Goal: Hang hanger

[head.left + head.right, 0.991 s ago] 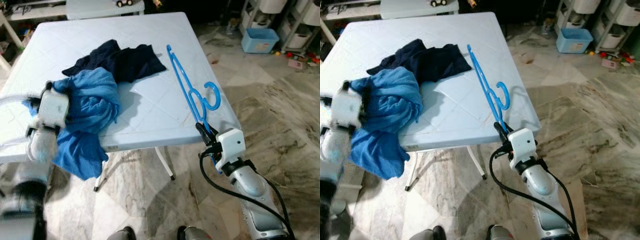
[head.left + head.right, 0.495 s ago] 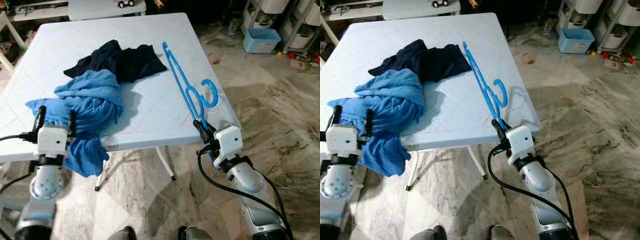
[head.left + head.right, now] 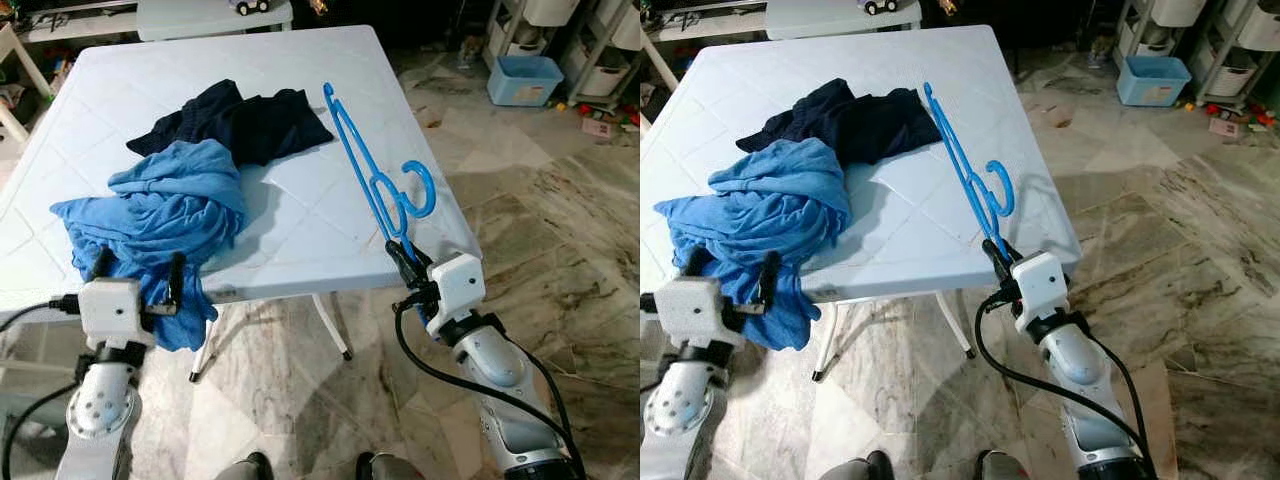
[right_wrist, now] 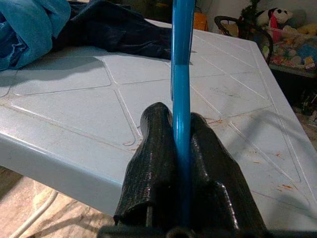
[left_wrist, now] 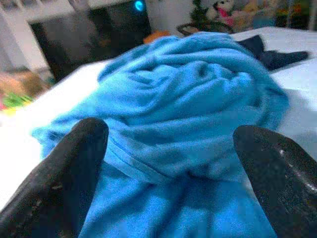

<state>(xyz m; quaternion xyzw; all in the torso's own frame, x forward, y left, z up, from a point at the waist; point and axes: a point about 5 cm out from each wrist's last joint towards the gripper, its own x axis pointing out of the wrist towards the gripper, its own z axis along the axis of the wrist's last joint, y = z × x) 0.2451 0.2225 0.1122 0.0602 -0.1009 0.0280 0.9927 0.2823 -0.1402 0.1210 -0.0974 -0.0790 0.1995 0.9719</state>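
Left eye view, white table (image 3: 300, 215) on marble floor (image 3: 560, 220)

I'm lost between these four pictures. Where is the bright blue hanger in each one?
Left eye view: the blue hanger lies along the table's right side, its near end in the right pincer.
Right eye view: same place, above the right pincer.
Left wrist view: I can't find it there.
Right wrist view: upright blue bar clamped between black fingers.
Shared landmark: the light blue garment.
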